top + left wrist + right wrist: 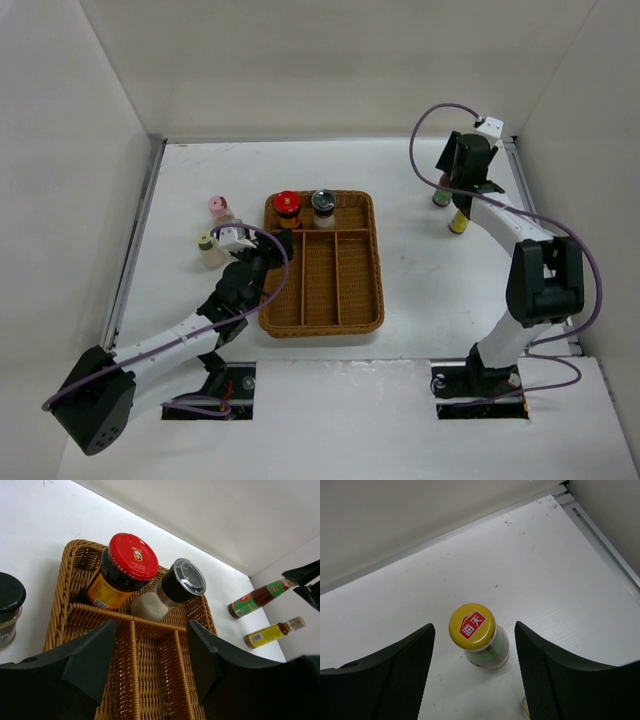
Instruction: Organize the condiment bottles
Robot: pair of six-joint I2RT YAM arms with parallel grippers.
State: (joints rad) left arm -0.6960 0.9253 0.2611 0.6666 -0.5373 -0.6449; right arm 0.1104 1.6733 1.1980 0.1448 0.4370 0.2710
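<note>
Near side: the left gripper (150, 632) hangs low over the left edge of the wicker tray (350, 300), jaws spread wide, nothing between them. It faces the tray's far end, so I read it as free for a pick, not carrying. The three long front compartments below it show only wicker.

Just outside the tray's left wall: a dark-lidded jar (10, 602), seen only from the left wrist. Further left on the table (420, 300) are a pale-lidded jar (206, 243) and, behind it, a pink-lidded jar (217, 206). Both are upright and apart from the tray. These sit within the left arm's side (my guess at how the work is split).

Far end of tray: a red-lidded jar (127, 567) and a black-capped shaker (175, 585) stand upright side by side in the crosswise back section. They are close; I cannot tell if they touch. Two items look sorted.

Far right, well apart from the tray: the right gripper (474, 630) hangs at the yellow-capped bottle (471, 624), jaws wide, one on each side of the cap, not touching. This reads as lining up a grasp. A small yellow bottle (459, 222) stands just beside it, on the side nearer the arm's base, and could get nudged on the way in.

Judgement: early in the task, with most bottles outside the tray.
</note>
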